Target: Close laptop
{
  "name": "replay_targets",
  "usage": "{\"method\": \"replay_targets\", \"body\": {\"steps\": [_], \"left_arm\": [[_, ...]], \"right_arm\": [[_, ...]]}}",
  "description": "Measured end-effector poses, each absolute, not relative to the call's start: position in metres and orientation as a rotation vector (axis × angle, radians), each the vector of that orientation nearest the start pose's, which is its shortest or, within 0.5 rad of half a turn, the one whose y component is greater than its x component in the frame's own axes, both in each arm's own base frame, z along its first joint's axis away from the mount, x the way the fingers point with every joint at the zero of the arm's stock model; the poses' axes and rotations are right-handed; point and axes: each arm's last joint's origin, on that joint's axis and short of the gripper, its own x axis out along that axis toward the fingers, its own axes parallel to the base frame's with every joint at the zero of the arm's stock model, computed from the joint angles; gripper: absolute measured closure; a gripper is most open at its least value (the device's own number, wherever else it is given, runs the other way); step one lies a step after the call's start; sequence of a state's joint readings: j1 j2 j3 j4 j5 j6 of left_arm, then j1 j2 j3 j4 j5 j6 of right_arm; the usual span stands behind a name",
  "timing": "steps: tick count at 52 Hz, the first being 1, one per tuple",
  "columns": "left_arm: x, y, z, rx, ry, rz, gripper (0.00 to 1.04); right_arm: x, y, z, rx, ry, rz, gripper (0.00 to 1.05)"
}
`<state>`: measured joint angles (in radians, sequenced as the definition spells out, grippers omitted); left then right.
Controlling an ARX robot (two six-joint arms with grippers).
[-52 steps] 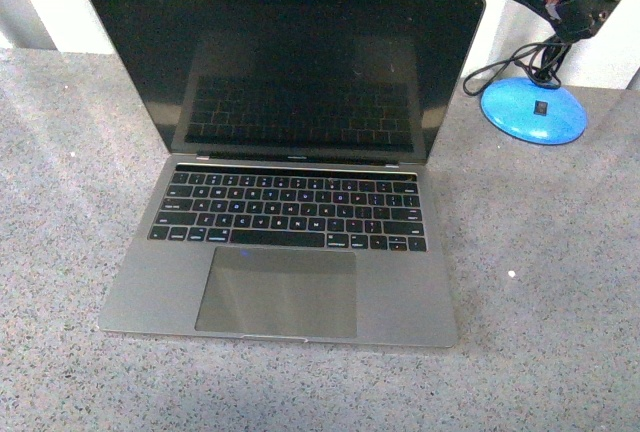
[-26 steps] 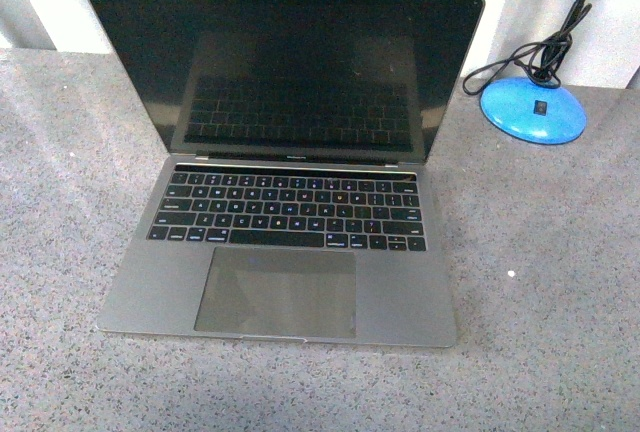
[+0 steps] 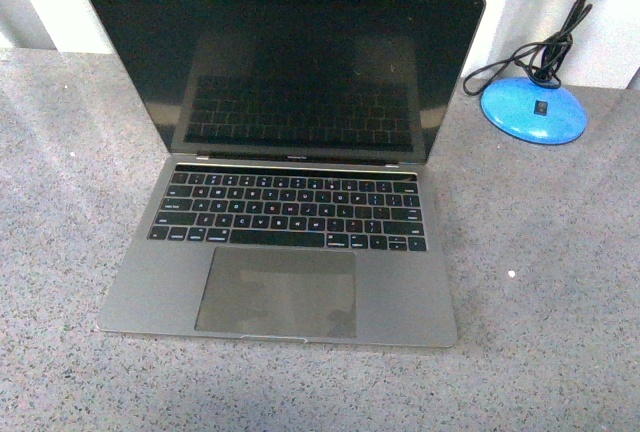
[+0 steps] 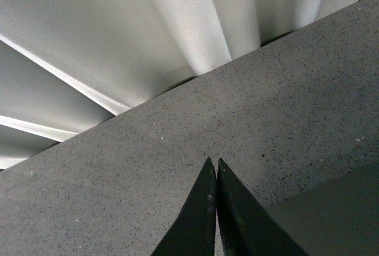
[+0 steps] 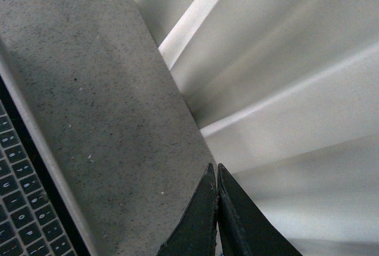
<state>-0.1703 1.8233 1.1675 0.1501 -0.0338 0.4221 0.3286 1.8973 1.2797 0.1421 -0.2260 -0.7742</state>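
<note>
The laptop sits open in the middle of the grey speckled tabletop, its base flat and its trackpad on the side nearest the robot. The screen stands raised, tilted a little back, dark and glossy, with the black keys mirrored in it.

The left gripper has its two dark fingers pressed together with nothing between them. In the front view it shows as black parts above the lid's top left corner. Its wrist view looks over bare tabletop toward the white curtain.

The right gripper is likewise closed and empty. In the front view its black tip hangs just over the lid's top edge, near the right corner. Its wrist view takes in a strip of the keyboard and the laptop's edge beside it.

A blue lamp base with a looped black cable rests on the tabletop to the right of the laptop, apart from it.
</note>
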Motion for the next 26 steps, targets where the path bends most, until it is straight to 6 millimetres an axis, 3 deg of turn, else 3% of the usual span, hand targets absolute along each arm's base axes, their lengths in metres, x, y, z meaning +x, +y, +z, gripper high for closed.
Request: {"method": "replay_targets", "body": {"steps": [12,26], "left_arm": [[0.397,-0.073,0.212,0.469,0.441,-0.221,1.01],[0.396,-0.076,0.205,0.461,0.462,-0.234,1.01]], "right_arm": [[0.392,0.143,0.201,-0.753,0.278,0.718,1.04],[0.390,0.142,0.197,-0.751,0.286,0.723,1.04]]}}
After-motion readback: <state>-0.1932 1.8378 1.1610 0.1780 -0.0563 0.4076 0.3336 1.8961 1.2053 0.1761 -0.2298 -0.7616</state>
